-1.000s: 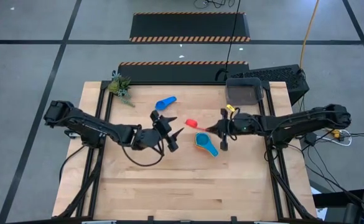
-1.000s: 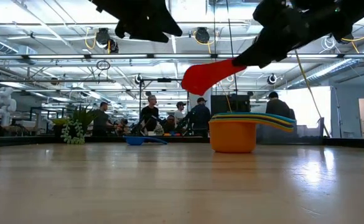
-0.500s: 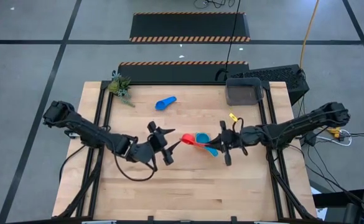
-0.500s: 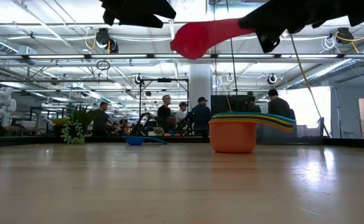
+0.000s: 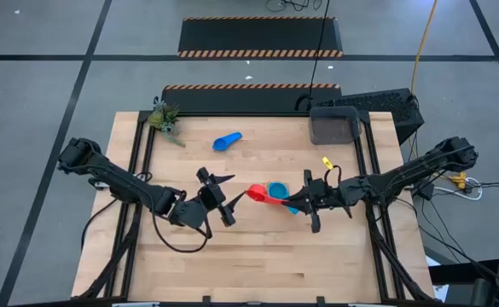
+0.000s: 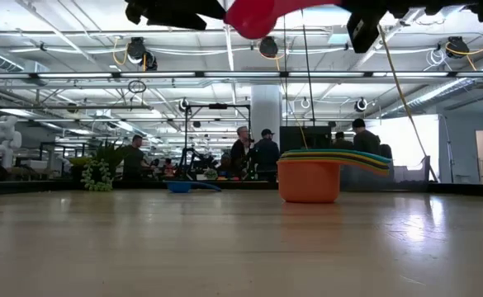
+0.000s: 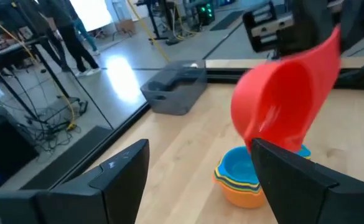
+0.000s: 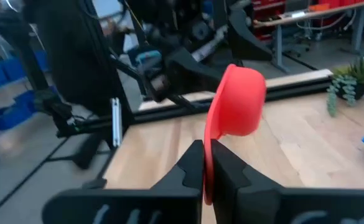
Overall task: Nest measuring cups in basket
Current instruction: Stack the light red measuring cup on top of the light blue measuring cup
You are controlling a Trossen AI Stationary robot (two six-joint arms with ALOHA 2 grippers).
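Note:
A red measuring cup (image 5: 258,194) hangs in the air over the middle of the table, with my right gripper (image 5: 292,202) shut on its handle. Its bowl (image 7: 275,109) points toward my left gripper (image 5: 230,196), which stands open just left of it, fingers (image 7: 122,171) wide apart. Below the red cup, a stack of nested measuring cups (image 5: 277,189), orange at the bottom (image 6: 309,181) and light blue on top, stands on its base on the table. A blue cup (image 5: 227,141) lies on its side farther back. The dark grey basket (image 5: 334,126) stands at the far right. My right gripper pinches the red cup's handle (image 8: 208,152) between its two fingers, coming about level from the table's right side, along the handle. The cup is lifted clear of the table and the stack, bowl (image 8: 239,102) away from the gripper. My left gripper's one finger (image 7: 294,180) overlaps the bowl in its wrist view; whether it touches I cannot tell.
A small green plant (image 5: 164,118) sits at the far left corner and a black keyboard (image 5: 377,102) lies behind the basket. Bare wood (image 5: 258,256) stretches along the near half of the table. People stand in the room beyond the far edge.
My right gripper has carried the red cup up and toward the table's near edge, turning as it went, so the cup now hangs above and in front of the stack. My left gripper has also shifted toward the near edge, staying open beside the cup's bowl.

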